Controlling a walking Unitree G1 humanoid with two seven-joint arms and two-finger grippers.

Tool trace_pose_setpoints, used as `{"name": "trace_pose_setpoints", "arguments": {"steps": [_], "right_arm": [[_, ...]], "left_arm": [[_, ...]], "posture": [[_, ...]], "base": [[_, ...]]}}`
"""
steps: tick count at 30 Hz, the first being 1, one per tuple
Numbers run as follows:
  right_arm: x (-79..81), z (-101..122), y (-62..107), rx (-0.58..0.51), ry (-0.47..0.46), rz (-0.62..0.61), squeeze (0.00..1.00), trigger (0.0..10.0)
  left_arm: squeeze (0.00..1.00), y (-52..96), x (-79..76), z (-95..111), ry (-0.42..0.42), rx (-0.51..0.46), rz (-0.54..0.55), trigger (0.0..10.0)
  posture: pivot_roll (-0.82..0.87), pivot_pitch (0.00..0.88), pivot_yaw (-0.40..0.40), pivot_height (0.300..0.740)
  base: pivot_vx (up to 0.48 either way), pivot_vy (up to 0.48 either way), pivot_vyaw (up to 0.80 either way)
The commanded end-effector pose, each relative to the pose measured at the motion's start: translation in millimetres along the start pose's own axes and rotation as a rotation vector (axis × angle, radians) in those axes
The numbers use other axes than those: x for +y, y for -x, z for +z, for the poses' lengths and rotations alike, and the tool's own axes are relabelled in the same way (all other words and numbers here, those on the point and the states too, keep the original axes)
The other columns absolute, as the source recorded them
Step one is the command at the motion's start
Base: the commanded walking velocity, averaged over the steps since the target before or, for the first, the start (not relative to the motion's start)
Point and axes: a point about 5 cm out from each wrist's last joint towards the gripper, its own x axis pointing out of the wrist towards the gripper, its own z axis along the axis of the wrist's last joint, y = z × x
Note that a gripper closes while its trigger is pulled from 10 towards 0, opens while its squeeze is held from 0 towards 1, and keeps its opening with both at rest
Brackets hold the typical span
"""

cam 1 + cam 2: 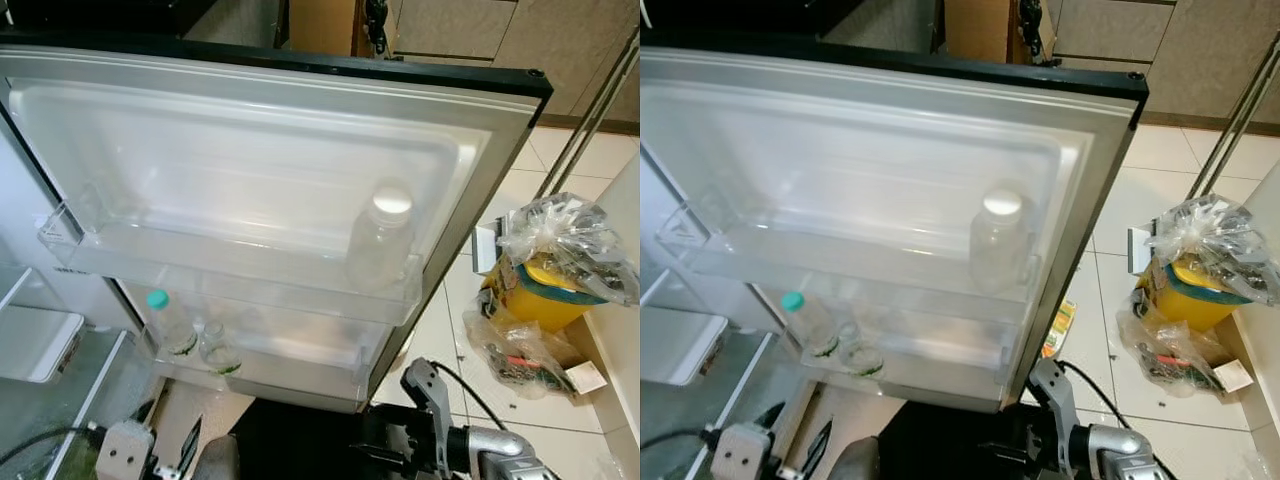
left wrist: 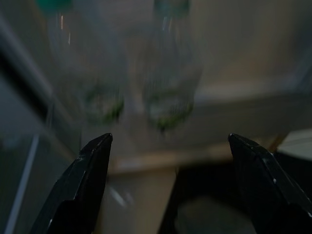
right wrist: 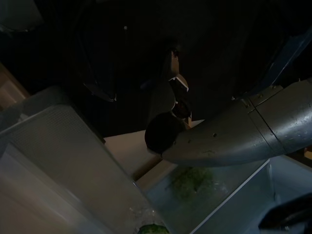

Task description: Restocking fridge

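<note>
Spread wide and holding nothing, the fingers of our left gripper (image 2: 168, 180) frame two small bottles ahead of them in the left wrist view; from the head cameras the same gripper (image 1: 170, 445) sits low, just under the lower door shelf. We cannot tell how the jaws of our right gripper stand: its wrist view is dark, and we make out little more than a silver arm tube (image 3: 234, 134) and a pale bin (image 3: 63, 146) with something green beside it.

The fridge door (image 1: 480, 150) stands open before us. On its lower shelf (image 1: 300, 375) stand a teal-capped bottle (image 1: 168, 322) and a shorter clear bottle (image 1: 218, 348) just beside it, both with green labels. On the upper shelf (image 1: 230, 280), well apart from those two, a white-lidded jar (image 1: 382, 235) stands upright at the end nearest the door's outer edge.

We judge the restocking partly done: three containers are already in the door, and both shelves have plenty of bare room. With our left gripper empty, the next item has yet to be fetched.

On the tiled floor (image 1: 540, 170) to our right lies a crumpled plastic bag (image 1: 565, 240) over a yellow container (image 1: 535, 295), with more wrapped items (image 1: 515, 355) nearby; these may be the remaining stock, though we cannot be sure.
</note>
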Motion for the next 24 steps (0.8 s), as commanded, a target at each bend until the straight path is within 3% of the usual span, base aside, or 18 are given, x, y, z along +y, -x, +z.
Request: {"name": "trace_pose_setpoints", "arguments": {"steps": [1,2,4,5,13,24], "right_arm": [[2.6,-6,-2.9,0.013,-0.014,0.005,0.00,10.0],[0.7,-8,-3.4,0.014,-0.023,-0.017,0.00,10.0],[0.7,-8,-3.4,0.014,-0.023,-0.017,0.00,10.0],[-2.6,-11,-2.9,0.018,-0.033,-0.052,0.00,10.0],[-10.4,-27,9.6,0.018,-0.110,-0.132,0.00,10.0],[-21.3,-41,36.8,0.022,-0.170,-0.223,0.00,10.0]], "left_arm": [[1.00,8.9,2.7,-10,0.020,0.065,0.031,10.0],[0.69,9.7,2.0,-15,0.036,0.095,0.046,10.0],[0.69,9.7,2.0,-15,0.036,0.095,0.046,10.0],[0.00,10.0,1.1,-20,0.053,0.128,0.061,10.0],[0.00,9.5,-0.1,-38,0.127,0.260,0.148,10.0],[0.00,12.9,0.8,-48,0.140,0.346,0.154,10.0]], "posture": [[-0.06,0.165,-0.018,0.590],[-0.06,0.163,-0.018,0.590],[-0.06,0.163,-0.018,0.590],[-0.06,0.158,-0.020,0.590],[-0.07,0.139,-0.024,0.590],[-0.09,0.135,-0.023,0.590]], "base": [[0.000,0.000,0.00],[0.000,0.000,0.00],[0.000,0.000,0.00],[0.000,0.000,0.00],[0.000,0.000,0.00],[0.000,0.000,0.00]]}}
